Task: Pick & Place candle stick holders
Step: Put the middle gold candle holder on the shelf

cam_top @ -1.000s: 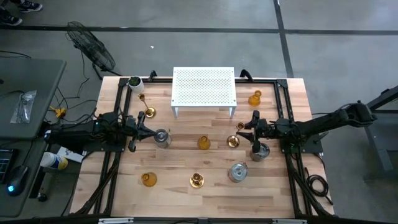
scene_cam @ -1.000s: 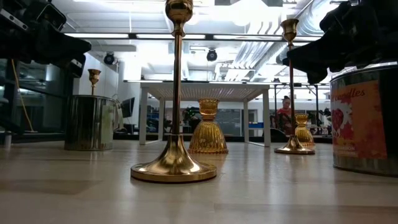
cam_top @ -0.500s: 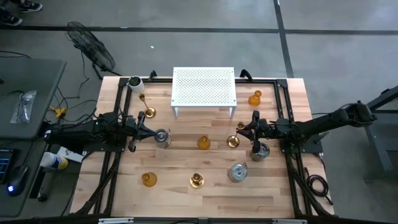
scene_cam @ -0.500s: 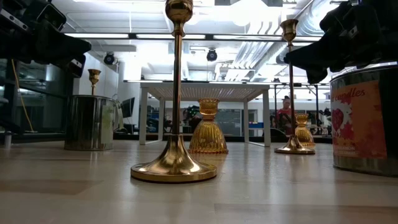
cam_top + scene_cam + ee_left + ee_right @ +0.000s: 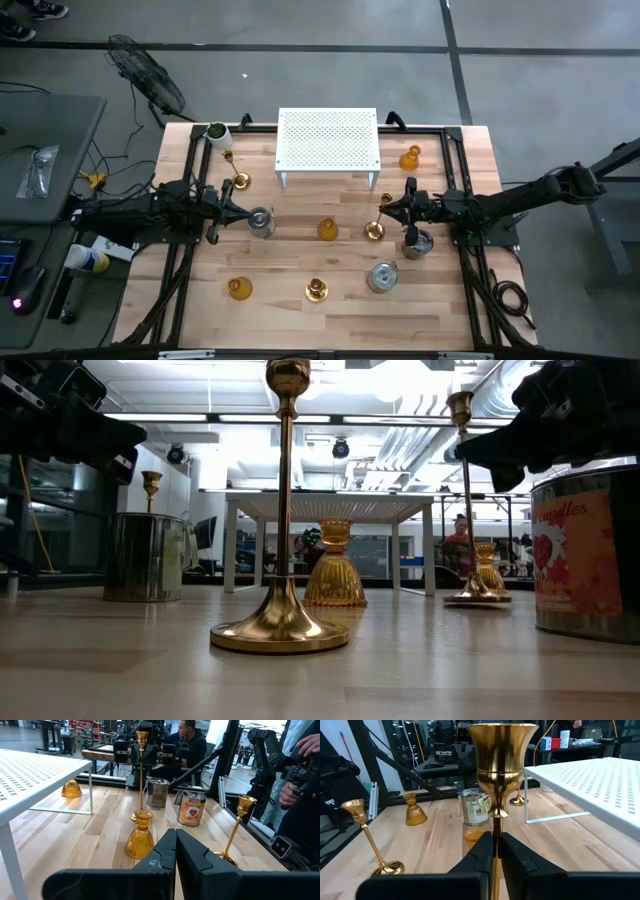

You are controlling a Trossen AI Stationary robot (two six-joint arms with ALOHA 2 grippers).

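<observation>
The right gripper [image 5: 388,207] sat right of centre in the high view, its fingers [image 5: 479,851] clenched on the stem of a gold-brass candlestick [image 5: 501,770]. Gripping high on the slim stem probably kept the tall stick upright and its cup clear of the jaws. In the low view that stick [image 5: 466,490] stood at the right, its base apparently just off the table [image 5: 300,322].

Against the frames a moment earlier, the held stick had shifted a little leftward in the high view, and in the low view its base had slid right and seemed to rise slightly; nothing else had moved.

The left gripper [image 5: 240,208] waited at centre left, fingers [image 5: 161,854] pressed together on nothing, just beside a silver cup [image 5: 261,221]. The other holders were spread over the table, with an amber glass holder [image 5: 328,229] at centre, below the white perforated rack [image 5: 328,140].
</observation>
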